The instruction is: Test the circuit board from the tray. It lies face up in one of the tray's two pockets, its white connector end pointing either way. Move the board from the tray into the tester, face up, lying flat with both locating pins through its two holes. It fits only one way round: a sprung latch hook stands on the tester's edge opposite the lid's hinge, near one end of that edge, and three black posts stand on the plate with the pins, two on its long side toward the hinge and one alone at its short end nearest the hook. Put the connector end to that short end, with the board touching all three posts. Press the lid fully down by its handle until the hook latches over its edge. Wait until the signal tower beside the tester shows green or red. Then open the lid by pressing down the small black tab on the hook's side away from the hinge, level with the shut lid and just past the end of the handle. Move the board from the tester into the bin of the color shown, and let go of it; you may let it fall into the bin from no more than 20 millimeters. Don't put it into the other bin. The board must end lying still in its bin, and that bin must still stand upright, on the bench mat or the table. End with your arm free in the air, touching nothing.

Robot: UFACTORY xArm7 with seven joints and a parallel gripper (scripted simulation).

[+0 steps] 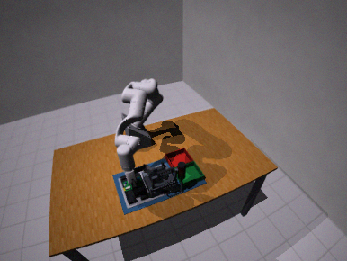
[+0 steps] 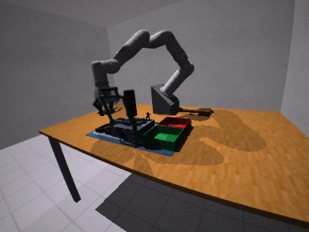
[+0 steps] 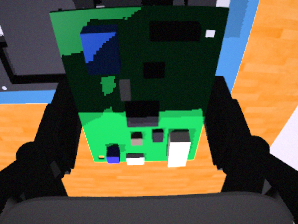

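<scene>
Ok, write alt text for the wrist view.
A green circuit board sits clamped between the gripper's two dark fingers, its white connector end farthest from the camera. Beneath it show orange table and blue mat.

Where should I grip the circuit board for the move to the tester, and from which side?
Grip the circuit board by its two long edges, coming straight down from above. It lies flat and thin, so only the edges offer purchase, and its face carries parts. The gripper is shut on it that way now, one finger on each long edge, clear of the white connector.
</scene>
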